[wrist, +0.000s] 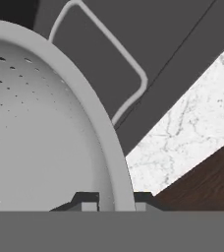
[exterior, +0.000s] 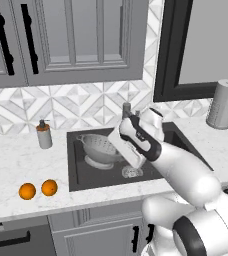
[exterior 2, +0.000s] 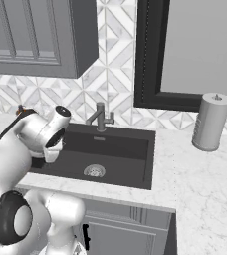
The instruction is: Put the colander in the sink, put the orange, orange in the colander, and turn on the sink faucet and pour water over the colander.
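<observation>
**Hand view: rim grip on the colander, with risk of a slip or a tilt**

Hand view shows the pincer point(wrist: 113, 199) closed on the rim of the colander point(wrist: 40, 118), one finger tip point(wrist: 87, 201) on the inner side of the wall and the other on the outer side. The grip takes only the thin edge, so the bowl can turn or slide out if the hand moves fast or twists.

Beyond the pincer, the side handle point(wrist: 119, 64) of the colander stands out over the dark sink point(wrist: 182, 44), and the marble counter edge point(wrist: 182, 133) lies just beside the held rim. In the left base view the colander point(exterior: 100, 148) is inside the sink point(exterior: 81, 180), in its left half, with the drain point(exterior: 132, 172) near it. I cannot tell if its base already rests on the floor of the basin; if not, an early release may let it tip or roll.

Farther out, the sink faucet point(exterior 2: 100, 117) stands behind the basin. The two oranges point(exterior: 27, 191) point(exterior: 49, 187) wait on the counter, well apart from the pincer, to the left of the sink. If the colander ends up far from the spout, the water may miss it later. A soap dispenser point(exterior: 44, 134) stands on the same side, and a wide swing of the arm could hit it.
</observation>
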Motion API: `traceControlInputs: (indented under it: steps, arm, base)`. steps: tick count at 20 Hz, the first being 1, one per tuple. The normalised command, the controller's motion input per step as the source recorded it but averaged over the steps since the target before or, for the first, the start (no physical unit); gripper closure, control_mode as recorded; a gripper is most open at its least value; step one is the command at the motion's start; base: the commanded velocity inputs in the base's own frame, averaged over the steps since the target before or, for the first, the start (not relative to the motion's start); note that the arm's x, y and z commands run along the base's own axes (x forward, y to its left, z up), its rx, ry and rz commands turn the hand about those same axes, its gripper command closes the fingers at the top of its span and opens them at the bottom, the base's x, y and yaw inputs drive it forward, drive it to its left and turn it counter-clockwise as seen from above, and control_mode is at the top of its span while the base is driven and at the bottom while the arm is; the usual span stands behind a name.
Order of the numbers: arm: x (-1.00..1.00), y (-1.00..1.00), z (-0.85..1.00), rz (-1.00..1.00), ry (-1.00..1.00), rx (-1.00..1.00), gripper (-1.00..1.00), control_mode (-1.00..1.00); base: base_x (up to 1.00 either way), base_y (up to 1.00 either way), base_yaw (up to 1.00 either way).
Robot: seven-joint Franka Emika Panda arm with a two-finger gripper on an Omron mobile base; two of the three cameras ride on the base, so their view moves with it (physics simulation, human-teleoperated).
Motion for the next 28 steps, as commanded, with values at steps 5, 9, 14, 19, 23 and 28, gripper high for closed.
traceControlInputs:
  steps: [5,9,14,19,23,28]
  arm:
    - [-0.09,-0.89,-0.07,0.00,0.00,-0.08,1.00,-1.00]
    - [-0.09,-0.87,-0.14,0.00,0.00,-0.10,1.00,-1.00]
    - [0.00,-0.70,-0.02,0.00,0.00,-0.12,1.00,-1.00]
    - [0.05,-0.64,0.00,0.01,0.00,-0.06,1.00,-1.00]
    - [0.47,-0.37,0.00,0.06,0.02,0.00,1.00,-1.00]
    - [0.40,-0.34,-0.23,0.11,0.00,-0.01,1.00,-1.00]
  base:
    - [0.00,0.00,0.00]
    - [0.00,0.00,0.00]
    - [0.00,0.00,0.00]
    - [0.00,0.00,0.00]
    - [0.00,0.00,0.00]
    - [0.00,0.00,0.00]
